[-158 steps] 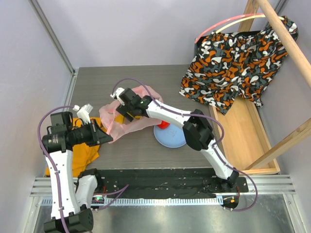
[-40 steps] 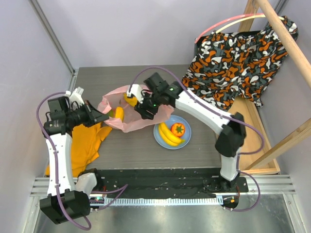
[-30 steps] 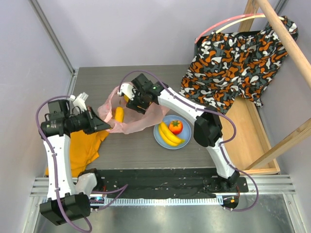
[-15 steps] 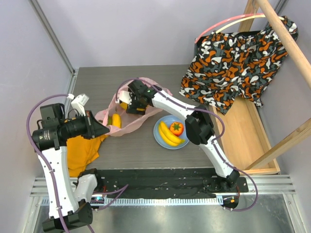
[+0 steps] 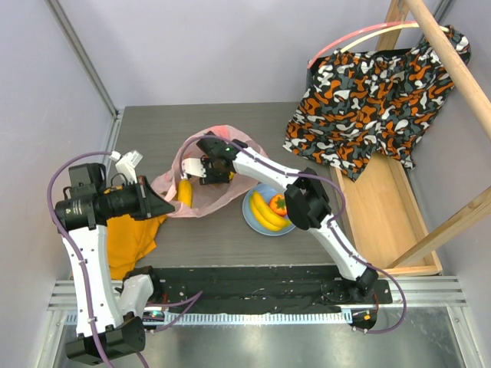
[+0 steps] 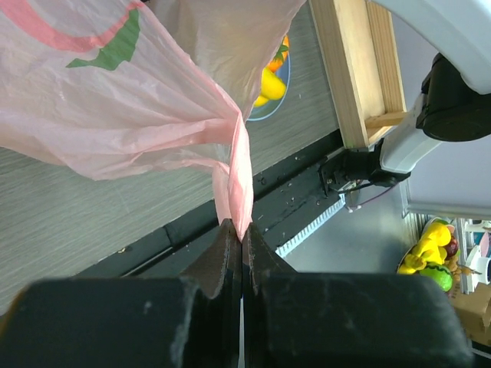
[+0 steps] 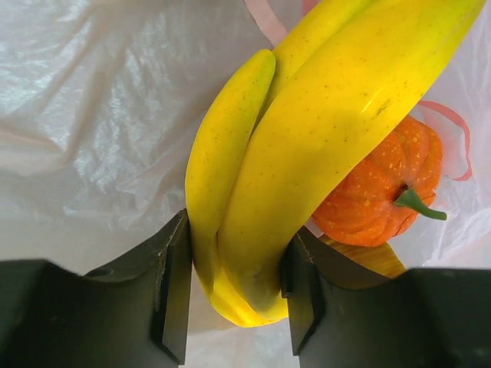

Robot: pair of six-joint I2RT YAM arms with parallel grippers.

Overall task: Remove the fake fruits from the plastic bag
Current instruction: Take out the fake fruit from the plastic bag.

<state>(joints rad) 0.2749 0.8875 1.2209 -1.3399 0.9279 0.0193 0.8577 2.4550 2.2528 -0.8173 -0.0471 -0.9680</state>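
The pink plastic bag (image 5: 203,184) lies open at the table's middle left. My left gripper (image 6: 240,230) is shut on a twisted edge of the bag (image 6: 115,100) and holds it up. My right gripper (image 7: 236,268) reaches inside the bag (image 7: 92,115), its fingers shut on both sides of a yellow banana bunch (image 7: 307,130). An orange ridged fruit (image 7: 380,192) lies just behind that bunch. From above, the bunch (image 5: 185,192) is mostly hidden under the right gripper (image 5: 201,175). Another banana bunch (image 5: 263,211) and a red fruit (image 5: 278,204) rest on the light-blue plate (image 5: 257,225).
An orange cloth (image 5: 126,239) lies under the left arm. Patterned orange-black-white fabric (image 5: 368,84) hangs over a wooden frame (image 5: 387,207) at the right. A black base rail (image 5: 253,287) runs along the near edge.
My right gripper has gone deeper into the bag and closed on the banana bunch. The left arm still holds the bag edge and has shifted slightly.
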